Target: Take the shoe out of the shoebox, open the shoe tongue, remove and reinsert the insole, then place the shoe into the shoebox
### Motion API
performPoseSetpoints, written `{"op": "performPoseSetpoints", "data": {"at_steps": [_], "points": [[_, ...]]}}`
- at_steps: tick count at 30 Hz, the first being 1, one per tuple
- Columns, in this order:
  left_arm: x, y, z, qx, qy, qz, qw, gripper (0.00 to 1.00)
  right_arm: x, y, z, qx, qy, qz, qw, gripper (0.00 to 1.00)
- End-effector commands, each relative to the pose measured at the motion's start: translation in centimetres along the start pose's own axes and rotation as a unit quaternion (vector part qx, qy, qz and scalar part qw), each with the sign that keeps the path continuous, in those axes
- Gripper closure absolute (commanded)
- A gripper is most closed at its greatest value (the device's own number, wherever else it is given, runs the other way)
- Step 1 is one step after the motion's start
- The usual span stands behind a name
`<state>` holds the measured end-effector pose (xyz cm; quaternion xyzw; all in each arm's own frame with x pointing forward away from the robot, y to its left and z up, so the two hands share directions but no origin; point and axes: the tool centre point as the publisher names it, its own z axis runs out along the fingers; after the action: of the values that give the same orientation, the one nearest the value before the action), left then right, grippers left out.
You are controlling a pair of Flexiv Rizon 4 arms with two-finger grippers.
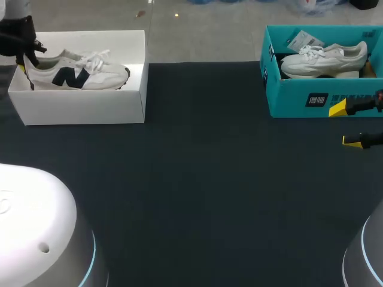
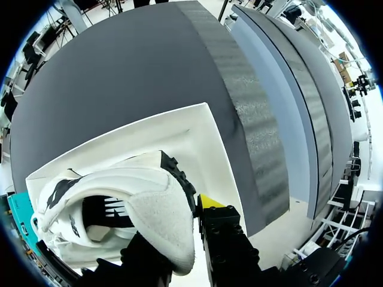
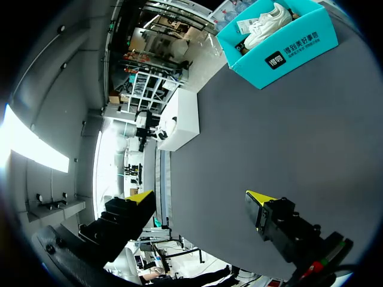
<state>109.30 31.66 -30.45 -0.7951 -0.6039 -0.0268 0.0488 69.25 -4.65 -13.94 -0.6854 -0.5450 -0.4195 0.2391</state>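
Now: we judge the first step is in hand, setting the shoe (image 1: 75, 72) down in the white box (image 1: 84, 110).
Shoe: inside the white box at the far left of the table (image 1: 197, 179), with its toe toward the middle.
Left jaws: at the heel and apparently clenched on the collar. One finger is hidden under the shoe, so we are not certain.
Right jaws: released and wide apart, above the table beside the teal box (image 1: 299, 104), grasping nothing.
Risk, slip: the padded collar is soft, so a pinch there could let the shoe sag or twist free as we lower it.
Risk, box: nothing steadies the white box, so a toe catching its wall could drag or tip it.
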Motion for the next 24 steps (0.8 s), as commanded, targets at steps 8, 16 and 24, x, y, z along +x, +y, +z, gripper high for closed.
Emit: {"op": "performPoseSetpoints", "data": {"at_steps": [8, 16, 24], "points": [[-1.1, 0.0, 3.5, -0.006, 0.009, -0.014, 1.000, 1.00, 0.0, -0.1, 0.0, -0.001, -0.001, 0.000, 1.000, 0.00], [-1.1, -0.3, 5.3, 0.011, 0.008, -0.021, 1.000, 1.00, 0.0, -0.1, 0.0, -0.001, -0.001, 0.000, 1.000, 0.00], [-1.2, -0.7, 6.5, 0.034, -0.002, -0.007, 0.999, 0.41, 0.0, -0.1, 0.0, -0.001, -0.001, 0.000, 1.000, 0.00]]}}
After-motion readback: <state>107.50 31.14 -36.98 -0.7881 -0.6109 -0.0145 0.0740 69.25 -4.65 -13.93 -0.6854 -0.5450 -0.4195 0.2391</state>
